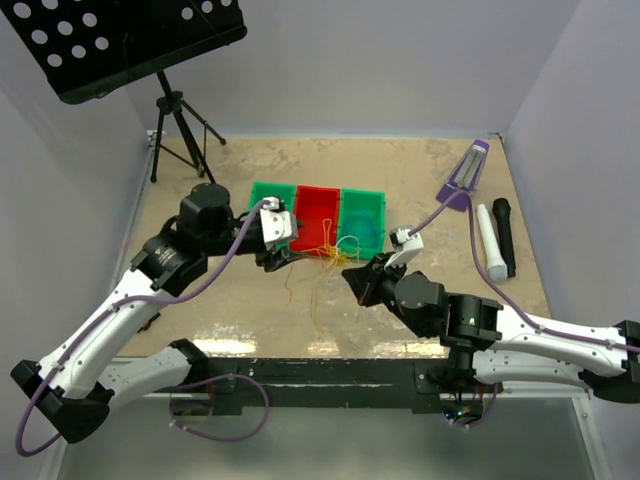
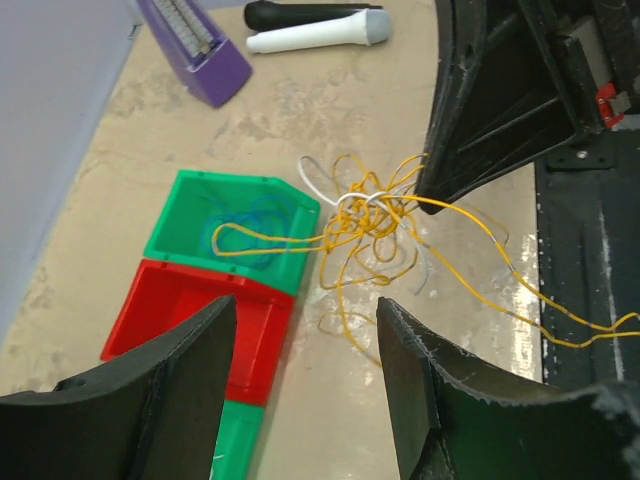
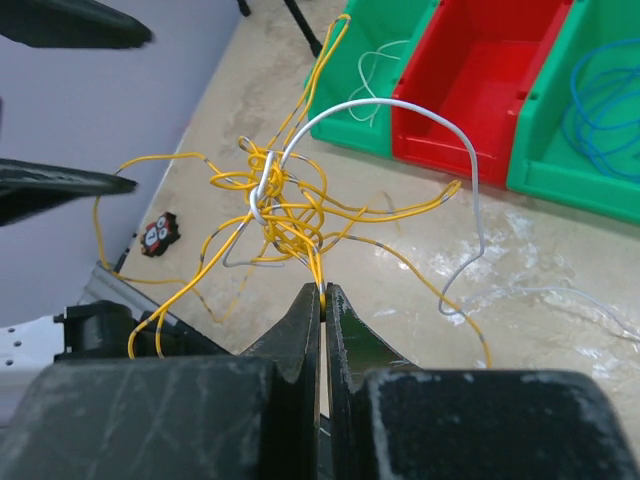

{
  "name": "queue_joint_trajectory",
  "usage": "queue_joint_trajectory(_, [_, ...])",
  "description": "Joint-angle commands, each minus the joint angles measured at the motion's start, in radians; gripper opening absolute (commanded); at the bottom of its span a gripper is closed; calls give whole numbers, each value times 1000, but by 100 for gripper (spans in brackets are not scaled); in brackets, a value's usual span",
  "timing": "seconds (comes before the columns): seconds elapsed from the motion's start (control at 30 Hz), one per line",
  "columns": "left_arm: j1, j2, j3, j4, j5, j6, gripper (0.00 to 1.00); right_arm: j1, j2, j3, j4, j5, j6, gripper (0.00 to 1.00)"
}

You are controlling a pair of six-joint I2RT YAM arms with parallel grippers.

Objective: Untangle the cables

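A knot of yellow cable [image 3: 285,210] with a white cable [image 3: 400,110] looped through it hangs just in front of my right gripper [image 3: 322,292], which is shut on a yellow strand. The same tangle [image 2: 370,215] shows in the left wrist view and in the top view [image 1: 325,252], in front of the bins. A blue cable [image 3: 605,110] lies coiled in the right green bin [image 1: 362,205]. One yellow loop [image 2: 250,235] reaches over that bin. My left gripper [image 2: 305,330] is open and empty, near the tangle and above the red bin's edge.
Three bins stand in a row: green [image 1: 268,193], red [image 1: 318,205], green. A purple tool [image 1: 466,172], a white microphone [image 1: 489,240] and a black microphone [image 1: 504,232] lie at the right. A music stand [image 1: 170,110] stands at the back left.
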Motion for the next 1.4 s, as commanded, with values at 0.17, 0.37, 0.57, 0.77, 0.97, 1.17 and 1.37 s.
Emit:
queue_joint_trajectory(0.17, [-26, 42, 47, 27, 202, 41, 56, 0, 26, 1, 170, -102, -152, 0])
queue_joint_trajectory(0.37, [-43, 50, 44, -13, 239, 75, 37, 0, 52, 10, 190, -112, -174, 0])
queue_joint_trajectory(0.57, [-43, 40, 23, -22, 239, 80, 27, 0, 35, 13, 191, -109, -179, 0])
queue_joint_trajectory(0.77, [-43, 33, 6, 15, 218, 69, 31, 2, 40, 13, 214, -134, -185, 0])
queue_joint_trajectory(0.97, [-43, 28, -13, 36, 198, 69, 42, 3, 37, 13, 220, -142, -188, 0])
queue_joint_trajectory(1.17, [-43, 27, -17, 36, 205, 80, 4, 6, 34, 9, 236, -151, -189, 0])
queue_joint_trajectory(1.37, [-43, 22, -11, 29, 178, 89, 0, 6, 43, 10, 225, -171, -176, 11])
